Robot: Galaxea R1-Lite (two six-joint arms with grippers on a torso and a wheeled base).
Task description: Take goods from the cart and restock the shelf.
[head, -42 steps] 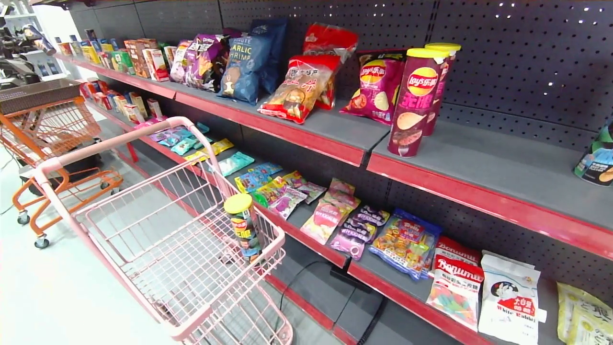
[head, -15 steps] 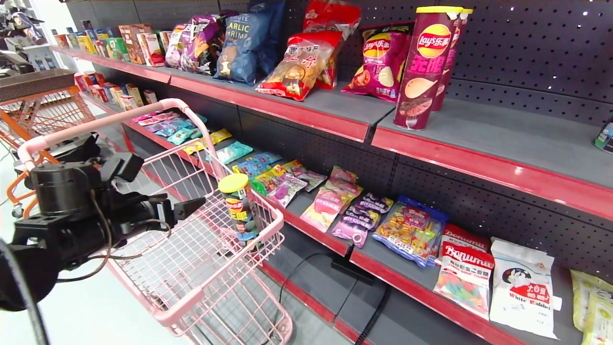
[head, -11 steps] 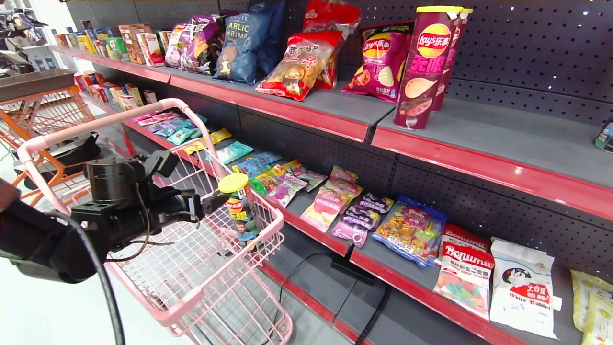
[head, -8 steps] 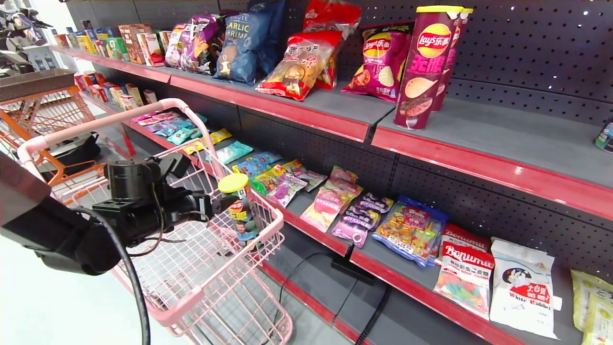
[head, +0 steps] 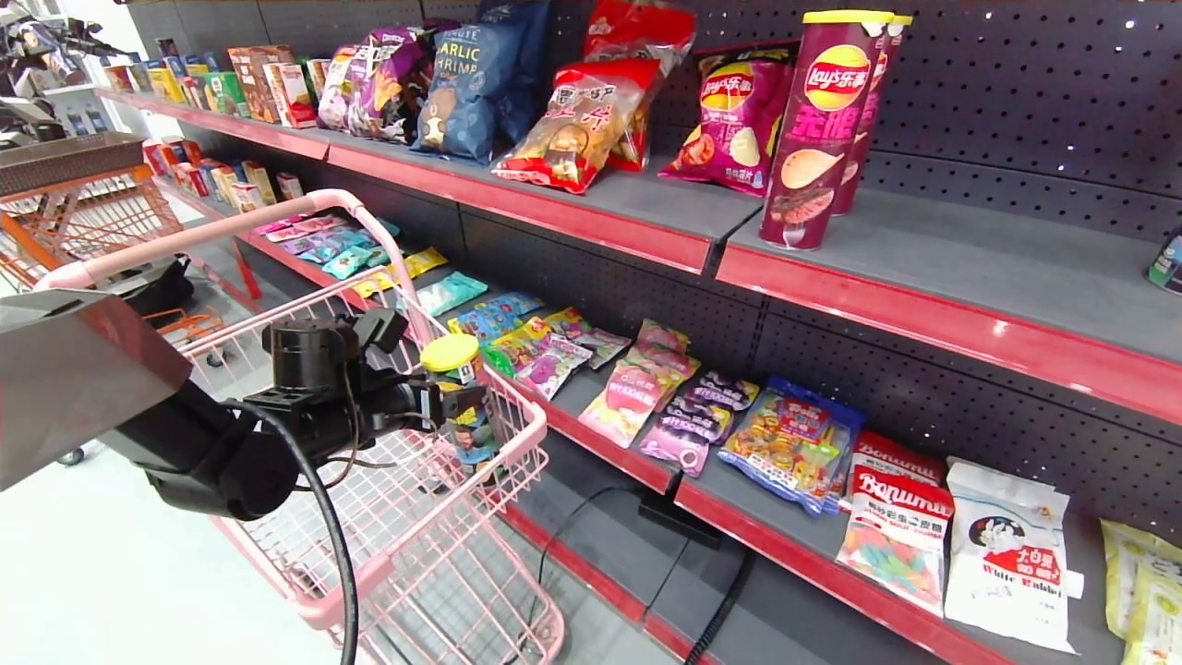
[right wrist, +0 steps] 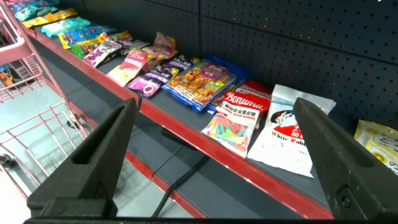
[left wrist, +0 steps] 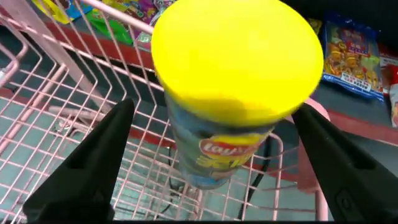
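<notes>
A tall chips can with a yellow lid (head: 450, 353) (left wrist: 236, 62) stands upright in the front corner of the pink wire cart (head: 522, 441) (left wrist: 37, 106). My left gripper (head: 452, 399) (left wrist: 217, 155) is open, with one black finger on each side of the can just under its lid and a gap on both sides. My right gripper (right wrist: 217, 168) is open and holds nothing; it hangs in front of the lower shelf (right wrist: 186, 127) of snack packets. On the upper shelf (head: 970, 277), two purple chips cans (head: 817, 129) stand with bare room to their right.
An orange cart (head: 83, 212) stands behind the pink one on the left. Bags of chips (head: 572, 129) and boxes line the upper shelf farther left. Candy packets (head: 785, 453) lie flat on the lower shelf. A black cable (head: 706, 619) runs across the floor under it.
My left arm has come in from the left and reached the can, its open fingers now at either side of it. Early on, the head camera tilted down a little.
</notes>
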